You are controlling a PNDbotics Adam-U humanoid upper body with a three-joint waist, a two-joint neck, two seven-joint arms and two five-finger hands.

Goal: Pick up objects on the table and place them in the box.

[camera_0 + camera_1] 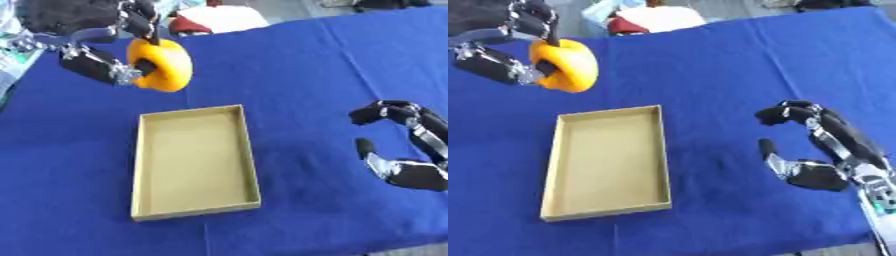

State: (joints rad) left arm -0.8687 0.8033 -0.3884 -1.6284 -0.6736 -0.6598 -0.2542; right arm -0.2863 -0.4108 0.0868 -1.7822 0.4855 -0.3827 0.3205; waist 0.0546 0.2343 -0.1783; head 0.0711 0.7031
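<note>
**A:** ok so where's the orange thing at?

**B:** The orange round object (pixel 162 65) is up off the table, beyond the far end of the box (pixel 194 162) and a bit toward its left corner. The left hand (pixel 101 62) has it, with fingers and thumb wrapped round it and one dark finger against its near side.

**A:** and the box itself?

**B:** Shallow tan cardboard tray, open top, sitting flat on the blue tablecloth (pixel 315 75), long side running away from the robot. Looks like nothing inside it.

**A:** other hand doing anything?

**B:** The right hand (pixel 824 150) is well off to the right of the box, held above the cloth. Its fingers are curled inward like a claw, thumb apart from them, holding nothing.

**A:** anything else around?

**B:** Just some red and white stuff (pixel 210 21) past the far edge of the cloth, well beyond the box. Can't tell what it is.
</note>
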